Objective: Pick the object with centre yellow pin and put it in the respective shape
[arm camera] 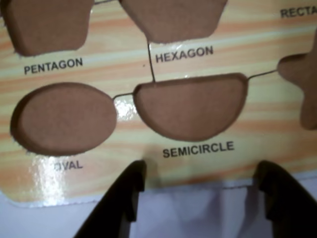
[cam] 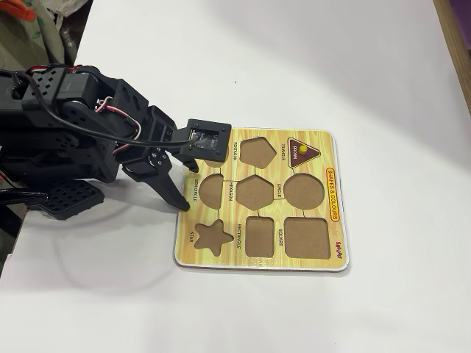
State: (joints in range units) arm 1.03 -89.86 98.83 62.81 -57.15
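A: Wrist view first. Nearest the lens, two black fingers [arm camera: 121,198] come up from the bottom edge, spread apart, nothing between them; gripper [arm camera: 200,171] sits over the board's near edge.

B: What's behind them?

A: The yellow wood-grain board [arm camera: 198,163], with brown recesses: semicircle [arm camera: 190,106], oval [arm camera: 64,119], pentagon [arm camera: 47,25] and hexagon [arm camera: 173,17] cut off at the top, a star [arm camera: 302,84] clipped at the right. The "RECTA" label runs off frame. White glare covers part of "OVAL". No triangle in this view.

B: Fixed view?

A: The black arm [cam: 81,125] reaches in from the left, and the gripper [cam: 184,193] points down at the board's left edge [cam: 180,246], near the semicircle slot [cam: 211,190]. Jaw gap is hard to read from here.

B: And the piece?

A: The dark-brown triangle with yellow knob [cam: 304,153] lies in the triangle recess [cam: 293,142] at the board's top right corner, well apart from the gripper. Its lettering is too small to read.
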